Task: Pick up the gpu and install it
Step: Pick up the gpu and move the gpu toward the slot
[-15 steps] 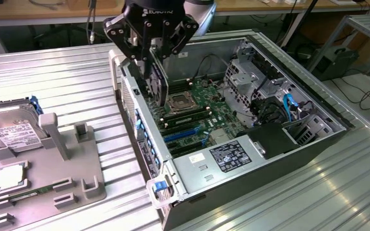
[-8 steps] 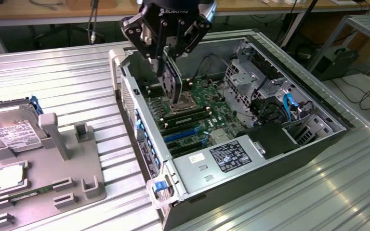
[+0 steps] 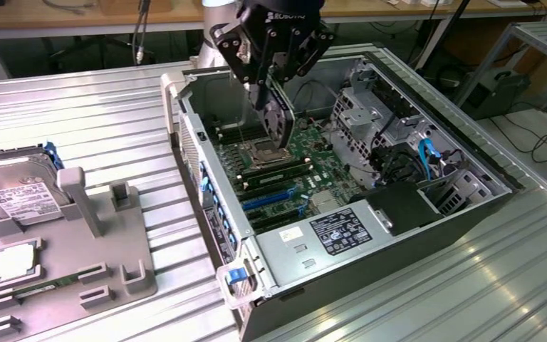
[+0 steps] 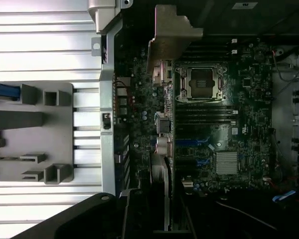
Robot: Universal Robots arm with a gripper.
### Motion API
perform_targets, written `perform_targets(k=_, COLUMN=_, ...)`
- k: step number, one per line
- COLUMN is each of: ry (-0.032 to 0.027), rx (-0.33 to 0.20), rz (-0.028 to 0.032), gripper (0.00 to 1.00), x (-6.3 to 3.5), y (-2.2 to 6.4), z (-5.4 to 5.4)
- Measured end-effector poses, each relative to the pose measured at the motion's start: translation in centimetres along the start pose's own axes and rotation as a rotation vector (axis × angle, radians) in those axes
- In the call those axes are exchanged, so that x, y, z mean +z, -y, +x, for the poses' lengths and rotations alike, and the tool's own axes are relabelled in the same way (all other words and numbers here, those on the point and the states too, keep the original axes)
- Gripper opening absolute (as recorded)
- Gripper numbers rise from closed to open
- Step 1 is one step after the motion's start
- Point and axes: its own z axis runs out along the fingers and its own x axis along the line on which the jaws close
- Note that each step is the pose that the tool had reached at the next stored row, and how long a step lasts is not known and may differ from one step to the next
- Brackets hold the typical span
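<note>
1. Lower left of the exterior view: the grey fixture tray [image 3: 83, 249] lies on the ribbed table [image 3: 93, 114], with the hard drive [image 3: 17, 201] at its edge. The gpu is not on it.
2. Centre: the open computer case [image 3: 387, 235] shows the motherboard [image 3: 312, 167] and its blue expansion slots [image 3: 266, 201].
3. Upper middle: the gripper [image 3: 271, 92] has its fingers [image 3: 257, 85] closed on the gpu [image 3: 275, 127], which hangs on edge above the board near the CPU socket [image 3: 266, 151] and touches nothing below. The wrist view shows the card edge-on, its silvery bracket [image 4: 173, 40] towards the top of the view.
4. Judgement: the pick-up looks done and installing is in hand. Seating calls for the card's edge lined up over a blue slot, with the bracket at the rear opening, then a straight push down.
</note>
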Motion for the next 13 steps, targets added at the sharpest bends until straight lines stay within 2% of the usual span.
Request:
perform_targets(k=6, ry=0.0000, rx=0.000, rz=0.0000, gripper=0.27, x=0.10, y=-0.04, z=-2.4)
perform_targets(k=13, ry=0.0000, rx=0.000, rz=0.0000, gripper=0.27, x=0.30, y=-0.10, z=-6.1)
